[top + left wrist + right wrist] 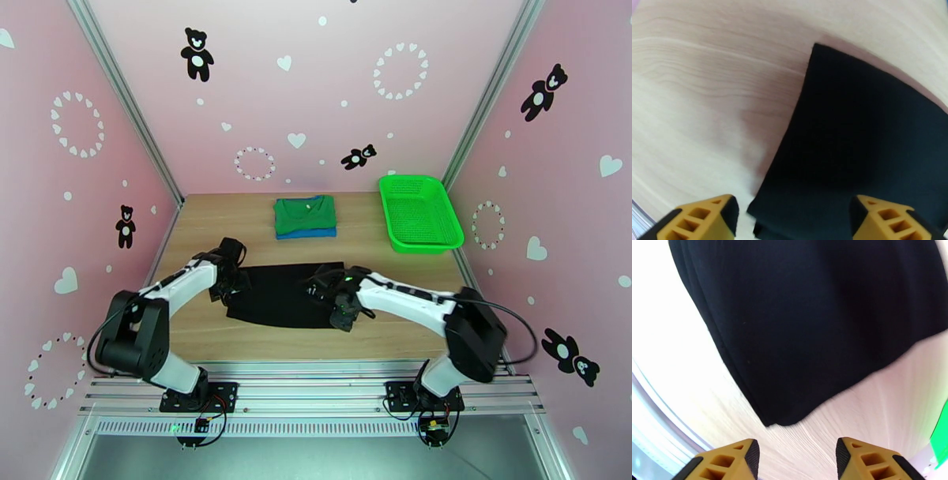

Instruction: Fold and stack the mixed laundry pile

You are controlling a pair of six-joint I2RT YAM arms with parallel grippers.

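Pink bear-and-heart walls (316, 95) are enclosing a wood-grain table (205, 229). The left gripper (794, 211) is hovering unclenched over the matte black garment (284, 294) mid-table; behind it the folded green shirt (304, 213) is lying on the blue T-shirt (316, 234). The right gripper (797, 455) is gaping empty; a green mesh basket (412, 178) is sitting rightmost.

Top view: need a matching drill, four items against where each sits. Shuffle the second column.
1. black garment
2. green garment
3. blue T-shirt
4. basket

a. far right side
b. bottom of the folded stack
c. spread flat, near centre
d. top of the folded stack

Pairs: 1-c, 2-d, 3-b, 4-a
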